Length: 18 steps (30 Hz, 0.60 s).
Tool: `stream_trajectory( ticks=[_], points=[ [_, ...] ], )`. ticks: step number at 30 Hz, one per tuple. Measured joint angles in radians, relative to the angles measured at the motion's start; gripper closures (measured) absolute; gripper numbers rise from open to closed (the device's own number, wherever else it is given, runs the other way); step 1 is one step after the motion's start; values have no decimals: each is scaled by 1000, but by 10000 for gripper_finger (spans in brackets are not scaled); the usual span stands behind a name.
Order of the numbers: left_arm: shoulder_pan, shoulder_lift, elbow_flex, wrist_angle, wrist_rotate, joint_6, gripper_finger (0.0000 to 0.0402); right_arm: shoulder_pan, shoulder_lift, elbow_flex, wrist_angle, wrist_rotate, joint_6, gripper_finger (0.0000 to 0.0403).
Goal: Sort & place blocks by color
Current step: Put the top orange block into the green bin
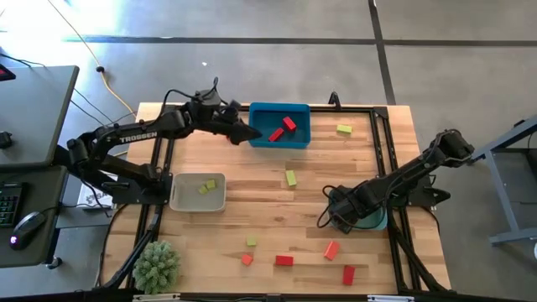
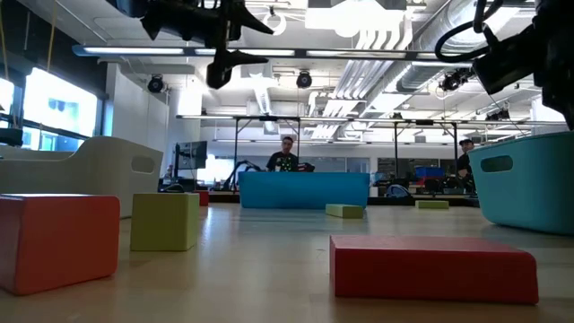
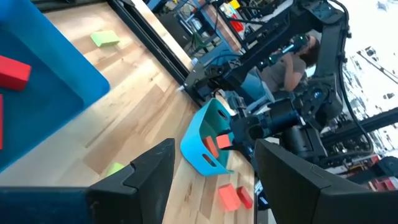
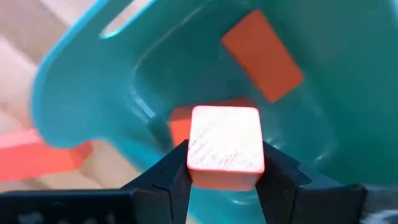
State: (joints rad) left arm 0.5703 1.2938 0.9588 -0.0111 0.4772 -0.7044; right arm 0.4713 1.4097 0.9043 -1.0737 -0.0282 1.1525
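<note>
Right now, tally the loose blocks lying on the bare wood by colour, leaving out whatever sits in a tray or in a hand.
Yellow-green blocks: 3
Red or orange-red blocks: 4
Total: 7

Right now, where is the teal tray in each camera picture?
High view: teal tray right of middle.
Low view: far right edge.
Left wrist view: near the centre.
Right wrist view: fills the picture.
Shared landmark: blue tray, except in right wrist view.
</note>
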Motion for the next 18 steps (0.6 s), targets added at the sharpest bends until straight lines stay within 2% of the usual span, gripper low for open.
stream_trajectory(
  ticks=[18],
  points=[
    [-50,0,0,-56,-2,32,190,0,0,0,31,-37,-7,269]
  ],
)
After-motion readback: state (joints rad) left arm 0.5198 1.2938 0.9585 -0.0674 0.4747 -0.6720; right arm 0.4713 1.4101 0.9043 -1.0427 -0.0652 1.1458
